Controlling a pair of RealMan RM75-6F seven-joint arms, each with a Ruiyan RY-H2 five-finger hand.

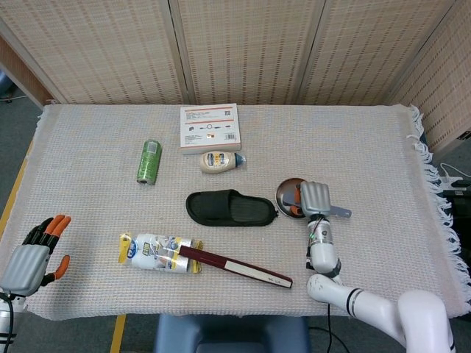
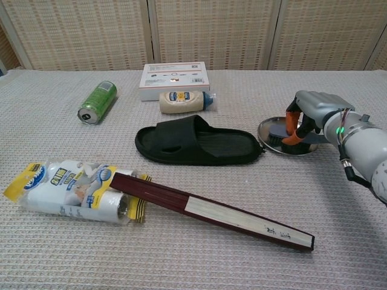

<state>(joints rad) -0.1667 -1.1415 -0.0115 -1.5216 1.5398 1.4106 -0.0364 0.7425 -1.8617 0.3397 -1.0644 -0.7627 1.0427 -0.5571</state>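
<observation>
Brush (image 2: 279, 127) lies in the metal dish (image 2: 269, 140) at the counter's (image 1: 368, 147) right side, grasped by the right robot hand (image 2: 307, 109), whose fingers curl over it. Just left of the dish lies a black slipper (image 2: 196, 142). The left robot hand (image 1: 33, 254) rests released, fingers apart, at the counter's near left corner.
</observation>
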